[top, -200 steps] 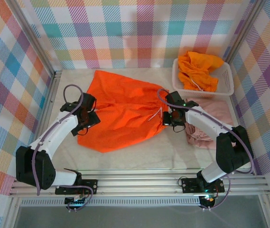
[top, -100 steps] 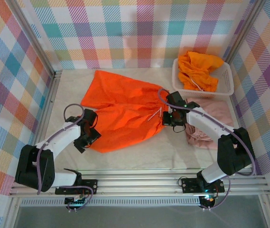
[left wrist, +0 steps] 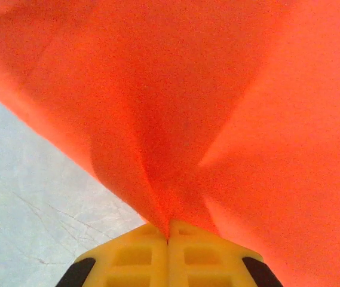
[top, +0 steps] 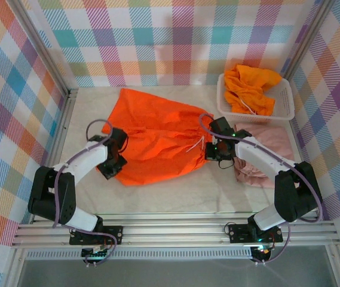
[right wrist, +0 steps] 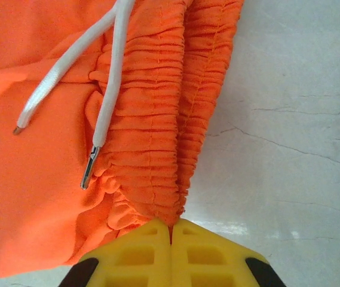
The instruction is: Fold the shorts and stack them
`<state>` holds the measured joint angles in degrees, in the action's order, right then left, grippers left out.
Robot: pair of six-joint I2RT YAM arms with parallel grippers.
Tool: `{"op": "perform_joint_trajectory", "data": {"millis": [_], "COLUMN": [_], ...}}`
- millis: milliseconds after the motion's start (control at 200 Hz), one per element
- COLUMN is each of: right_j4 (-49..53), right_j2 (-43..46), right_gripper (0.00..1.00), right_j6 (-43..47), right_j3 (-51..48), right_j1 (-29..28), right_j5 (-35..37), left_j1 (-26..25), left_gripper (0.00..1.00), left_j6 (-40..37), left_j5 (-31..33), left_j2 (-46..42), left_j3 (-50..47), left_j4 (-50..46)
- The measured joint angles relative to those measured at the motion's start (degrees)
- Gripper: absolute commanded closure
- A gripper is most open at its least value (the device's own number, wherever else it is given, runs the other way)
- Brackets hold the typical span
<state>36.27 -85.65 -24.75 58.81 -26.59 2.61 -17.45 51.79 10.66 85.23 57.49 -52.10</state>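
Observation:
A bright orange pair of shorts (top: pixel 158 140) lies spread on the table's middle. My left gripper (top: pixel 113 162) is shut on its lower left hem, and orange cloth (left wrist: pixel 175 119) rises out of the yellow fingers (left wrist: pixel 134 254). My right gripper (top: pixel 212 150) is shut on the gathered elastic waist (right wrist: pixel 158 149) at the right end, beside the white drawstring (right wrist: pixel 107 89). A dusty pink pair (top: pixel 265 152) lies folded on the table right of that gripper. More orange shorts (top: pixel 250 88) are heaped in the basket.
The white lattice basket (top: pixel 284 95) stands at the back right corner. Checked walls close the table on the left, back and right. A metal rail (top: pixel 175 230) runs along the near edge by the arm bases.
The left gripper slid down to the lower left hem and closed on it. The orange cloth's lower left part has drawn in. The right gripper stayed shut on the waist.

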Motion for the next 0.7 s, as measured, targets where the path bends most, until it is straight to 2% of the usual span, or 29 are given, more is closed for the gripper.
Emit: {"op": "perform_joint_trajectory", "data": {"millis": [180, 275, 380, 525, 700], "right_j4": [1.77, 2.49, 3.19, 4.35, 5.11], "right_j2": [0.00, 0.22, 0.74, 0.83, 0.83], "right_gripper": [1.00, 1.00, 1.00, 1.00, 1.00], "right_j6": [-0.02, -0.02, -0.02, -0.09, -0.28], "right_j3": [0.00, 0.02, 0.02, 0.02, 0.02], "right_j1": [0.00, 0.00, 0.00, 0.00, 0.00], "right_j5": [0.39, 0.42, 0.46, 0.44, 0.42], "left_j1": [-2.54, -3.58, -4.28, -4.57, -4.20], "left_gripper": [1.00, 0.97, 0.90, 0.75, 0.45], "left_j6": [-8.66, -13.00, -16.94, -22.03, -26.77], "left_j5": [9.44, 12.68, 13.94, 12.20, 7.80], "left_j2": [5.68, 13.53, 24.13, 39.50, 50.45], "left_j3": [22.23, 33.40, 41.13, 49.20, 59.49], "left_j4": [-8.81, -12.96, -15.04, -15.96, -16.98]}}
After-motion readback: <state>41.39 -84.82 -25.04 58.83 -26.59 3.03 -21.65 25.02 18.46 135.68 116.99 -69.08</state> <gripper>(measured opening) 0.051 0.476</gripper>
